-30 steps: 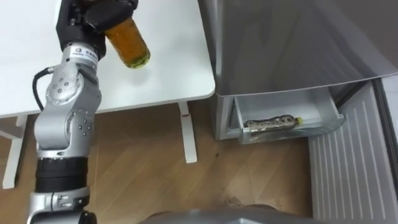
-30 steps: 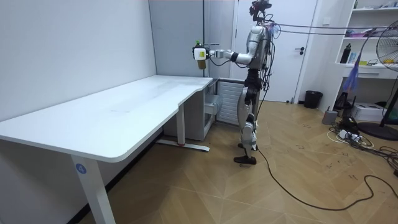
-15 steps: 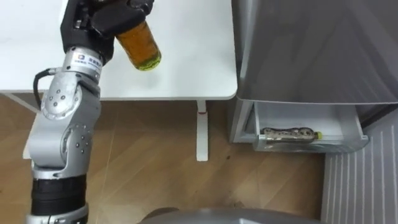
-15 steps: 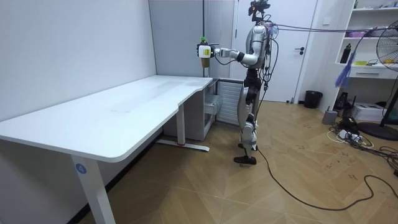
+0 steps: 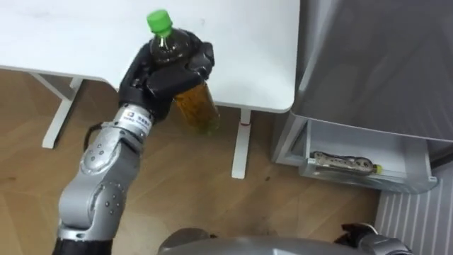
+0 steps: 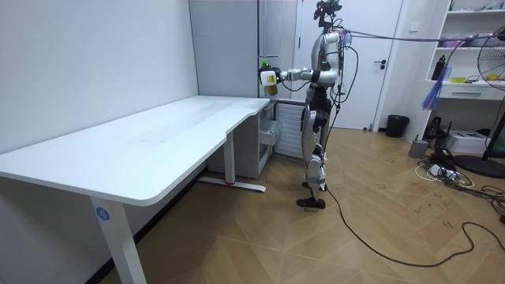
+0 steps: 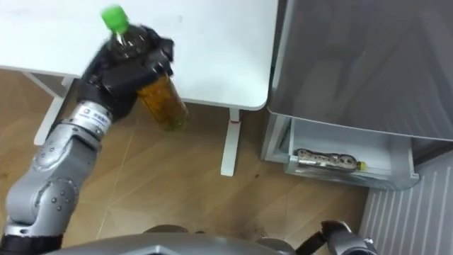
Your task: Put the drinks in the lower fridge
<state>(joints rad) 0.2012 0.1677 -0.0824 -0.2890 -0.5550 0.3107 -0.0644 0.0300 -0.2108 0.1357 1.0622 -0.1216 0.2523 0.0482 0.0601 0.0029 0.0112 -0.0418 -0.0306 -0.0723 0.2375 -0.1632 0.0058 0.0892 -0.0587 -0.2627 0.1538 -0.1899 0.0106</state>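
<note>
My left hand [image 5: 164,72] is shut on a bottle of amber drink [image 5: 198,108] with a green cap [image 5: 159,21], held upright above the table's right edge. In the room view the bottle [image 6: 270,77] is out in front of my chest, level with the grey fridge. The fridge's lower drawer [image 5: 368,183] is pulled open at the right. Another bottle [image 5: 345,163] lies on its side in it. My right hand [image 5: 368,237] shows as a dark shape at the bottom right edge.
The white table [image 5: 78,39] fills the upper left, one of its legs [image 5: 242,145] standing close to the grey fridge [image 5: 375,64]. Wooden floor lies below. In the room view a bin [image 6: 398,125] and shelves [image 6: 465,47] stand on the room view's right.
My left arm has drawn the bottle back from over the table toward my body and lowered it a little. The eye view has shifted, so the bottle's cap now shows.
</note>
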